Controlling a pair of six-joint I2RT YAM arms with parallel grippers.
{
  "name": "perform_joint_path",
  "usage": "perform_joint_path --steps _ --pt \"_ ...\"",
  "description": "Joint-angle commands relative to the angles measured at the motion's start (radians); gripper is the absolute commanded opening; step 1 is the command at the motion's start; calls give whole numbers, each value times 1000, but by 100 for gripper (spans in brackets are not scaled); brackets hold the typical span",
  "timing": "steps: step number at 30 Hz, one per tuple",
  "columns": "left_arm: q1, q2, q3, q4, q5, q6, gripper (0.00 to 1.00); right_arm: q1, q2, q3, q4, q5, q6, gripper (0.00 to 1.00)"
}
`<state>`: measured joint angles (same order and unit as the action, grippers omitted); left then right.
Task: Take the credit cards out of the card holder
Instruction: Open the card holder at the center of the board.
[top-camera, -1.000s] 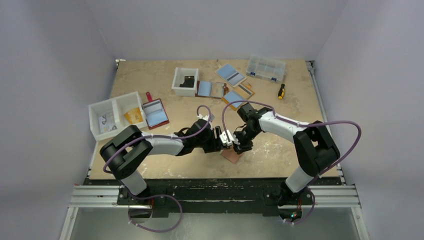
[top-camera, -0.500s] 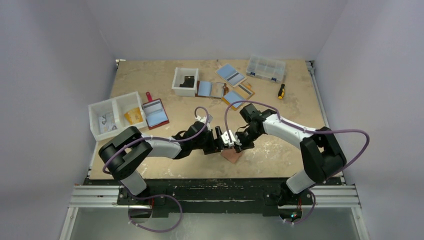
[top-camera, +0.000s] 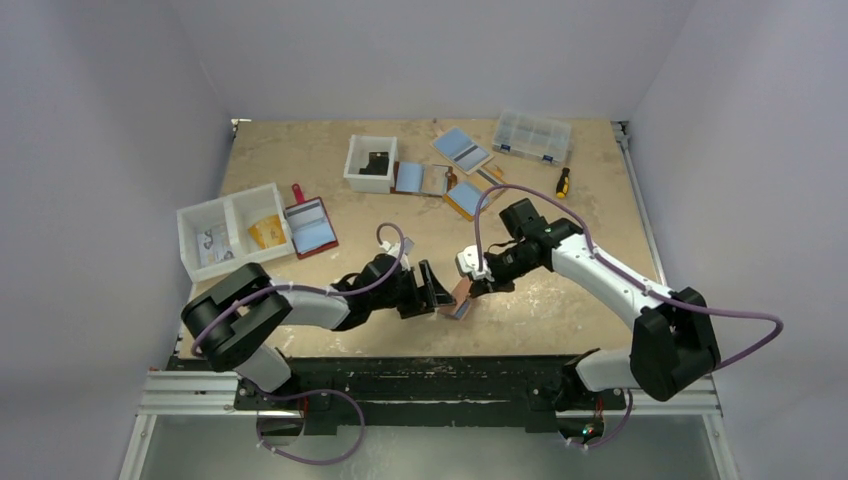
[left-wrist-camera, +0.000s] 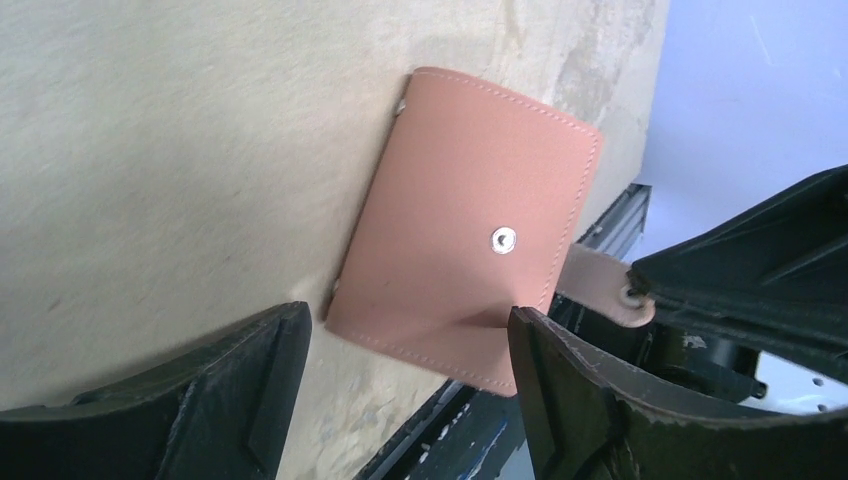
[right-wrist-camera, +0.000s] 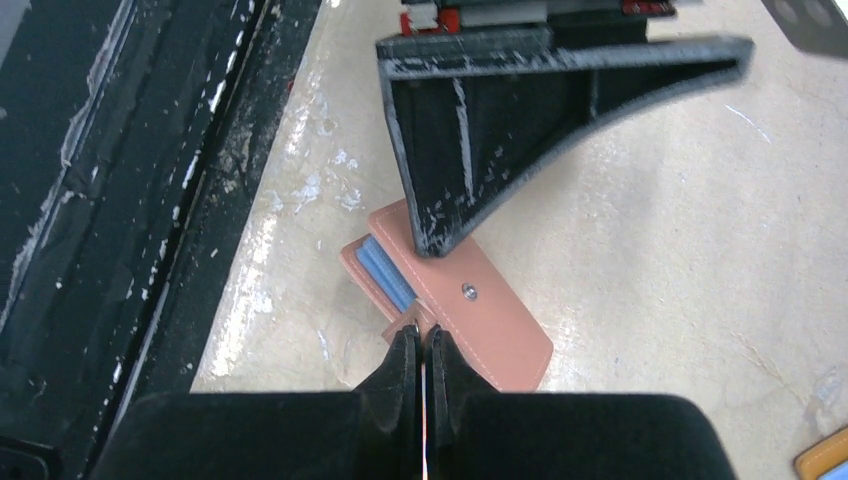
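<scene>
Robot lab cell (plain walls (top-camera: 100, 150), aluminium rail (top-camera: 430, 392)).

both arms reaching inward, left fingers (left-wrist-camera: 200, 400) spread wide, right fingers (right-wrist-camera: 400, 372) pinched on the card holder (right-wrist-camera: 495, 322)

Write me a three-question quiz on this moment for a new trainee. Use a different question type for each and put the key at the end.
1. True or false: the left pincer is shut on the card holder.
2. Multiple choice: in the right wrist view, what colour is the card showing at the open edge of the card holder? A) red B) light blue C) green
3. Fill in the blank: the right pincer is closed on the card holder's ____.

Key: 1) False, its fingers stand wide apart. 2) B. 3) strap tab.
</scene>
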<state>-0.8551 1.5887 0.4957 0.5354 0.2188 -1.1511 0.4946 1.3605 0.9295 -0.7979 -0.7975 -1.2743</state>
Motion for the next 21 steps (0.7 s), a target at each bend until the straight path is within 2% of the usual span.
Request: perform_joint_path --steps 1,6,10,17,21 --pt "7 -149 -25 -186 -115 35 77 -51 -30 58 -13 -73 69 0" --pt "17 -336 -31 -339 -213 73 80 -67 -61 36 -34 -70 56 0" --pt "16 -401 -30 -367 -214 101 80 -67 -69 20 -34 -72 58 0" --pt "-37 -283 81 -440 -211 154 80 -67 -46 38 -35 -89 69 0" --pt "-46 -207 132 -428 -209 182 80 -67 -35 35 -31 -88 72 0"
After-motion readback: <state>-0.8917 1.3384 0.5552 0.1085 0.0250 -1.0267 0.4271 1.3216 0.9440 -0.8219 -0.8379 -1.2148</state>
